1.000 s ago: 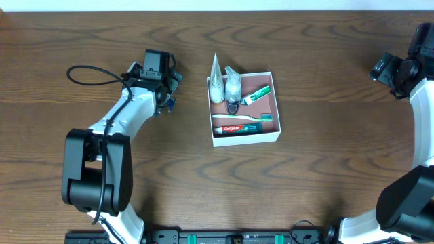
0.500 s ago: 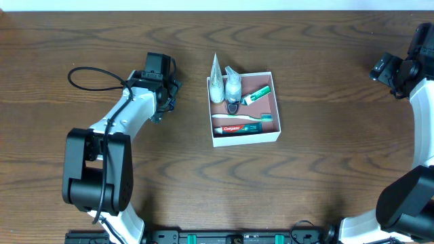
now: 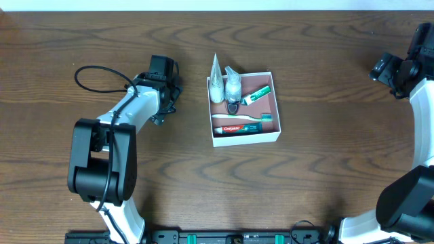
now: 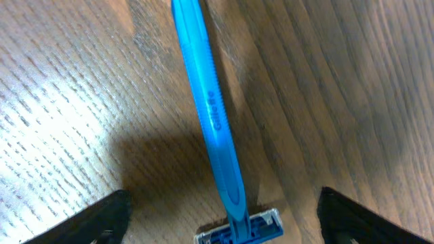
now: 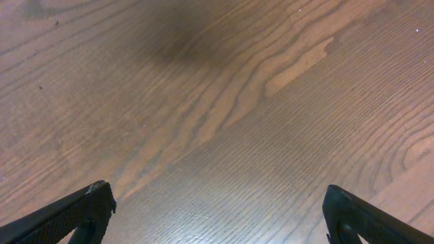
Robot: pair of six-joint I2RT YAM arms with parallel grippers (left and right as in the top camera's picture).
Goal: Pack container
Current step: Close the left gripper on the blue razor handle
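Our left wrist camera showed a blue razor [image 4: 215, 129] lying flat on the table [image 4: 339, 81], untouched between the spread fingers of the left gripper [image 4: 224, 207]. From overhead, that gripper hid it. The container [image 3: 247, 139] sat between both arms. The left arm reached down just left of it. The right gripper [image 3: 388, 68] hung far right of it, jaws wide.

In the left wrist view the blue razor [image 4: 215, 129] is cut off at the top edge and its head partly at the bottom edge, while from overhead the left gripper [image 3: 165, 105] hides it.
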